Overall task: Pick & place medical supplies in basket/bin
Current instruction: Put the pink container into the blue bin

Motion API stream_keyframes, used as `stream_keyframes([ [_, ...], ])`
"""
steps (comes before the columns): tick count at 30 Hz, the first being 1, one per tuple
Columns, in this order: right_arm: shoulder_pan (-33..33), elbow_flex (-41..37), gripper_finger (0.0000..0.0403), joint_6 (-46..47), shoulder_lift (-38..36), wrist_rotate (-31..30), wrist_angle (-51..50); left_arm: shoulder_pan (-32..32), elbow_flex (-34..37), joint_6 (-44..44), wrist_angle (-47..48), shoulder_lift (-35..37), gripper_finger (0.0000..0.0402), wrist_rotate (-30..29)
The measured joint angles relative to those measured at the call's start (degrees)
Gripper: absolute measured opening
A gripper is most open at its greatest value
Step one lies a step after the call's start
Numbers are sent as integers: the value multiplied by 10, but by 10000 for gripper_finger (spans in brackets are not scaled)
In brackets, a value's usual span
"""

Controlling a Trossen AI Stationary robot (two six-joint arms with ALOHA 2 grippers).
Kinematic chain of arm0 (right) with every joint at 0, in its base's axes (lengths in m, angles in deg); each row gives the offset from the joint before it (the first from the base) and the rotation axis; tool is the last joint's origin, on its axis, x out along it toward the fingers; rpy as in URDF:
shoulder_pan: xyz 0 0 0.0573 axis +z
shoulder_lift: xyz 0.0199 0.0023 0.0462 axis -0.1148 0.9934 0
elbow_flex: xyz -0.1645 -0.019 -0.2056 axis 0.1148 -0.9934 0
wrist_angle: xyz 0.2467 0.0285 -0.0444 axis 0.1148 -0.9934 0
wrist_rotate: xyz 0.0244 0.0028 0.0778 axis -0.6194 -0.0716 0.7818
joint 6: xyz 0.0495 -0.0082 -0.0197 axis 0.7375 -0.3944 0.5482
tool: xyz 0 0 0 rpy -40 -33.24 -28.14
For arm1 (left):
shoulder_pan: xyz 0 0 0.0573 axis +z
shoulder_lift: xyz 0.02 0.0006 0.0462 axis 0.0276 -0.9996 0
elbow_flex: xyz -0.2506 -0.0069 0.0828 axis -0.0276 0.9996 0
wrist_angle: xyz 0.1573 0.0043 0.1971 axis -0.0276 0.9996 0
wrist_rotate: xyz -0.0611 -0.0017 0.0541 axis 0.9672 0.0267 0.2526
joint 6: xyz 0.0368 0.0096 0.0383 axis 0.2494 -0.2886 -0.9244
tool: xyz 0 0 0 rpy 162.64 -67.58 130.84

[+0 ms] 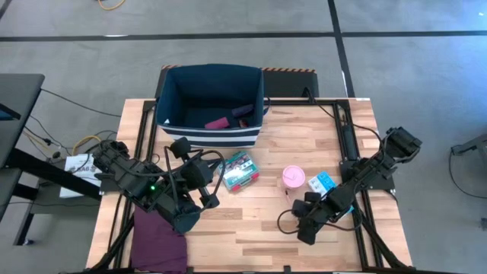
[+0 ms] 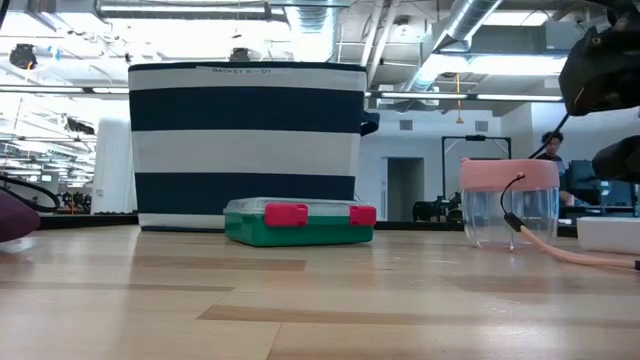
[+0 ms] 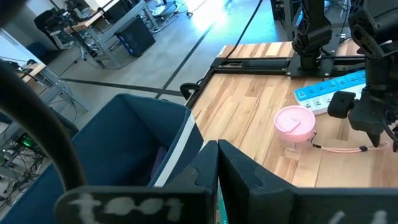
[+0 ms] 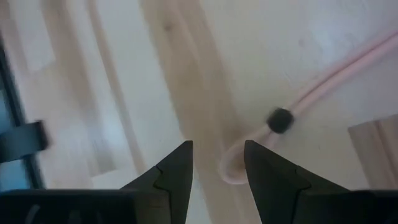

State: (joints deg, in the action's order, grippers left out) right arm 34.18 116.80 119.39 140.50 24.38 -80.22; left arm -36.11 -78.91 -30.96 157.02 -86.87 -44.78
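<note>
While two rolls lie inside the navy striped fabric bin (image 1: pixel 211 103), the green-red clear packet (image 1: pixel 238 171), pink round tub (image 1: pixel 294 177) and blue-white pill strip (image 1: pixel 323 183) wait outside it on the bench (image 1: pixel 259 228). Right pincer (image 4: pixel 217 163), slightly spread, hangs empty beyond the tub; the left pincer (image 1: pixel 199 176) beside the packet is shut.

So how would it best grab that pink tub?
Probably from straight above, fingers closing across the pink lid or the clear wall just under it. The tub stands upright and round, so any side grips alike. The right gripper is nearest, but the pill strip lies close beside the tub, so avoid that side.
</note>
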Motion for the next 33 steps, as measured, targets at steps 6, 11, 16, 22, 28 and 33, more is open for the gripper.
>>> stream_keyframes([
  [6,1,-21,136,29,0,-5,6,0,0,0,0,0,0,2],
  [11,1,-21,136,27,0,-5,10,0,0,0,0,0,0,2],
  [16,1,-20,136,25,15,-6,9,0,0,0,0,0,0,2],
  [22,1,-18,117,9,38,-7,12,0,0,-1,0,0,0,2],
  [28,-1,-22,49,-7,17,-6,10,0,0,-2,0,0,0,2],
  [33,-8,-23,8,-35,4,4,-2,0,0,-3,0,0,0,2],
])
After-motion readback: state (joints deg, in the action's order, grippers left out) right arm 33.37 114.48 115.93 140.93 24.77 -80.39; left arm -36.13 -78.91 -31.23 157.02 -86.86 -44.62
